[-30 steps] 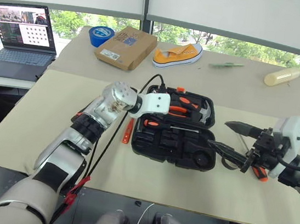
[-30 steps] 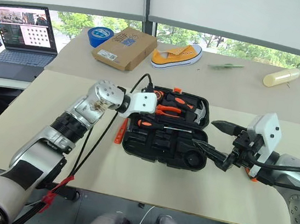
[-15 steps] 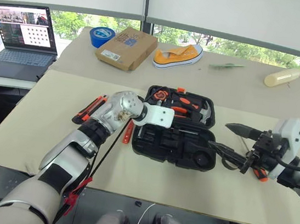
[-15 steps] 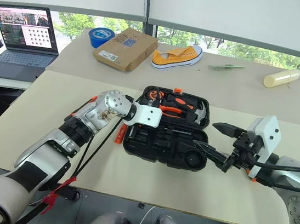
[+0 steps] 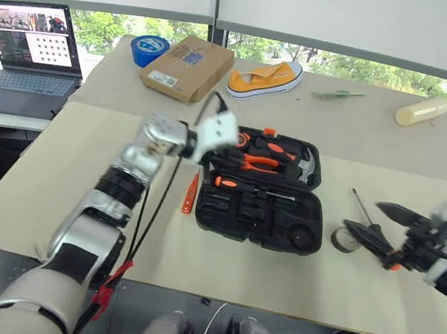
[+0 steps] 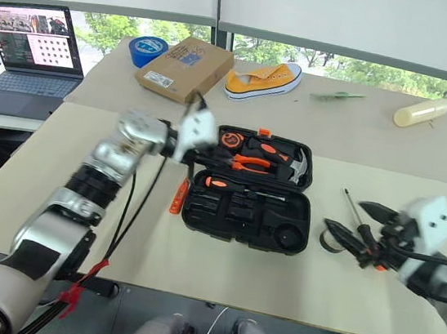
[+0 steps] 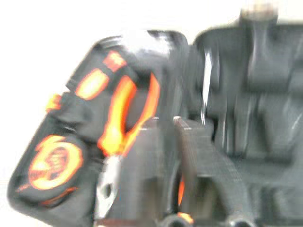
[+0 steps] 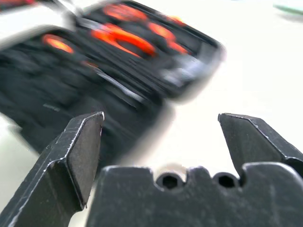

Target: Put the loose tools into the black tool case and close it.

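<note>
The black tool case point(image 5: 260, 215) lies open in the middle of the table, with pliers point(image 7: 128, 109), a hammer, a tape measure point(image 7: 52, 158) and an orange-handled screwdriver point(image 5: 240, 184) in its recesses. My left gripper point(image 5: 229, 135) hovers over the case's far left corner, its fingers a little apart and nothing between them. A thin orange tester screwdriver point(image 5: 190, 193) lies on the table left of the case. To the right lie a dark tape roll point(image 5: 346, 239) and a screwdriver point(image 5: 360, 206). My right gripper point(image 5: 361, 215) stands open just beyond them, covering the screwdriver's handle.
At the back stand a laptop point(image 5: 33, 47), a blue tape roll point(image 5: 151, 49), a brown cardboard box point(image 5: 189, 68), a yellow shoe point(image 5: 266, 78), a green item point(image 5: 338, 94) and a cream cylinder point(image 5: 420, 112). A black cable hangs along my left arm.
My left gripper has risen but is still over the case. My right gripper has pulled away to the right, uncovering the tape roll and the screwdriver's shaft.
</note>
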`<state>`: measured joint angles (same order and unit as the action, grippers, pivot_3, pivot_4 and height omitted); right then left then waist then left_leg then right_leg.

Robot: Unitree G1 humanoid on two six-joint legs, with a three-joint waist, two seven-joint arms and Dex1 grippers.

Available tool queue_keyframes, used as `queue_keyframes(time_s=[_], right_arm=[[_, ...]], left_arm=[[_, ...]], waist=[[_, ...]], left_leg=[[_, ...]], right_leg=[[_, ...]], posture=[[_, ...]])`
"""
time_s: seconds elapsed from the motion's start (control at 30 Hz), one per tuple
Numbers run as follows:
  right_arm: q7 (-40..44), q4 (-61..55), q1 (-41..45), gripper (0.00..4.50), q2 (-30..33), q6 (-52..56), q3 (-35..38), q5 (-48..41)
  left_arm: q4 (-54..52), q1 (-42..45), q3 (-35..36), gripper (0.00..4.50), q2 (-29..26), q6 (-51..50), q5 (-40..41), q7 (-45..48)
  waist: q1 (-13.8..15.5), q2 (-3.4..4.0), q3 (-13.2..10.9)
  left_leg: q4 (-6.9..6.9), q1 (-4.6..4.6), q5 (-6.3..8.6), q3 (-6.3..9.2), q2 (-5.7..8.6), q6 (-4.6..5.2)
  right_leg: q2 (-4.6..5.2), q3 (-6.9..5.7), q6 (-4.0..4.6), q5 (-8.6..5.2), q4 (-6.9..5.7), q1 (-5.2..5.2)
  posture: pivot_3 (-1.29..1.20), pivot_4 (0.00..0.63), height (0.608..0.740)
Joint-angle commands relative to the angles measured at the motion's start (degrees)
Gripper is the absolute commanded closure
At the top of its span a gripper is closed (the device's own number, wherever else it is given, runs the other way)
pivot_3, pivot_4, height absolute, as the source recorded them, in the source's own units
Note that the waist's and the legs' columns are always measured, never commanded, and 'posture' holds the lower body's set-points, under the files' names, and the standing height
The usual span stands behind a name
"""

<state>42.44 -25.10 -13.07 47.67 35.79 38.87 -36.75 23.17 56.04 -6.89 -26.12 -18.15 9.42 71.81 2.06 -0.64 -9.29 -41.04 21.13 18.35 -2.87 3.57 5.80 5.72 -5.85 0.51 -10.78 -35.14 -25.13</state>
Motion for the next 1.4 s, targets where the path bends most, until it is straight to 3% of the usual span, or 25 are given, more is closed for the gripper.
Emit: queue_keyframes(time_s=[0.03, 0.07, 0.17, 0.23, 0.47, 0.77, 1.0, 1.1, 1.33, 1.4], right_arm=[[2.08, -1.6, -6.31, 0.0, -0.83, 1.62, 10.88, -1.54], [2.62, -1.77, -8.09, 0.0, -1.06, 1.94, 12.35, -1.65], [2.7, -1.7, -11.07, 0.0, -1.64, 2.67, 14.42, -1.5], [1.84, -1.29, -11.28, 0.0, -2.02, 2.99, 13.92, -1.32], [-1.56, 1.17, -8.1, 0.0, -3.73, 1.33, 6.99, 2.04], [-4.65, 13.59, 3.06, 0.0, -4.84, -3.11, -9.21, 10.66], [-4.74, 25.25, 9.55, 0.0, -4.97, -7.73, -13.46, 14.74], [-3.19, 28.27, 10.35, 0.68, -4.79, -9.84, -14.91, 15.69], [-2.3, 28.95, 11.23, 3.22, -4.29, -11.54, -12.33, 14.24], [-1.38, 28.17, 11.46, 3.47, -3.23, -11.64, -10.92, 13.38]], left_arm=[[-13.48, -3.16, 5.33, 2.03, -5.44, -16.94, 12.32, 5.11], [-16.79, -4.52, 6.19, 1.81, -7.01, -19.95, 15.02, 6.18], [-26.1, -8.8, 7.39, 0.55, -11.6, -27.21, 22.26, 9.44], [-30.22, -10.84, 7.01, 0.03, -13.54, -29.2, 24.69, 10.05], [-35.67, -13.57, 4.74, 0.03, -15.43, -28.9, 26.27, 9.12], [-37.78, -15.15, 2.57, 0.03, -16.18, -26.42, 25.05, 6.51], [-38.94, -15.58, 2.21, 0.03, -17.26, -26.1, 25.45, 5.54], [-38.96, -15.64, 2.26, 0.0, -17.49, -25.88, 25.36, 4.99], [-38.09, -16.45, 2.14, 0.0, -18.72, -25.07, 24.41, 4.62], [-37.83, -16.72, 2.12, 0.0, -19.13, -24.66, 24.12, 4.53]], waist=[[-0.14, 0.05, 0.01], [-0.21, 0.07, 0.01], [-0.49, 0.15, -0.05], [-0.81, 0.15, -0.05], [-1.18, 0.22, -0.03], [-1.27, 0.35, -0.07], [-1.37, 0.44, -0.11], [-1.43, 0.47, -0.12], [-1.51, 0.53, -0.13], [-1.48, 0.6, -0.17]], left_leg=[[0.02, -0.07, 0.0, 0.0, -0.03, -0.02], [0.05, -0.13, 0.0, 0.02, -0.03, -0.02], [0.18, -0.88, 0.12, 0.12, -0.04, -0.24], [0.2, -0.94, 0.31, 0.13, -0.03, -0.58], [0.2, -1.02, 0.29, 0.13, -0.03, -0.69], [0.25, -1.02, 0.22, 0.13, -0.04, -0.75], [0.24, -1.01, 0.21, 0.13, -0.03, -0.76], [0.25, -1.01, 0.2, 0.14, -0.04, -0.76], [0.24, -1.03, 0.19, 0.14, -0.05, -0.77], [0.24, -1.02, 0.19, 0.14, -0.04, -0.77]], right_leg=[[-0.11, 0.01, -0.01, -0.01, 0.07, 0.12], [-0.14, 0.02, -0.01, -0.01, 0.1, 0.2], [-0.13, 0.14, -0.13, -0.13, 0.32, 0.99], [-0.1, 0.27, -0.41, -0.31, 0.3, 1.01], [-0.12, 0.39, -0.14, -0.16, 0.14, 0.96], [-0.19, 0.36, -0.04, -0.17, 0.12, 0.92], [-0.18, 0.35, -0.04, -0.18, 0.13, 0.94], [-0.2, 0.34, -0.03, -0.18, 0.13, 0.94], [-0.2, 0.34, -0.04, -0.18, 0.14, 0.97], [-0.2, 0.34, -0.04, -0.18, 0.14, 0.96]], posture=[[0.0, 0.15, 0.731], [0.0, 0.15, 0.731], [0.0, 0.15, 0.731], [0.0, 0.15, 0.731], [0.0, 0.15, 0.731], [0.0, 0.15, 0.731], [0.0, 0.15, 0.731], [0.0, 0.15, 0.731], [0.0, 0.15, 0.731], [0.0, 0.15, 0.731]])
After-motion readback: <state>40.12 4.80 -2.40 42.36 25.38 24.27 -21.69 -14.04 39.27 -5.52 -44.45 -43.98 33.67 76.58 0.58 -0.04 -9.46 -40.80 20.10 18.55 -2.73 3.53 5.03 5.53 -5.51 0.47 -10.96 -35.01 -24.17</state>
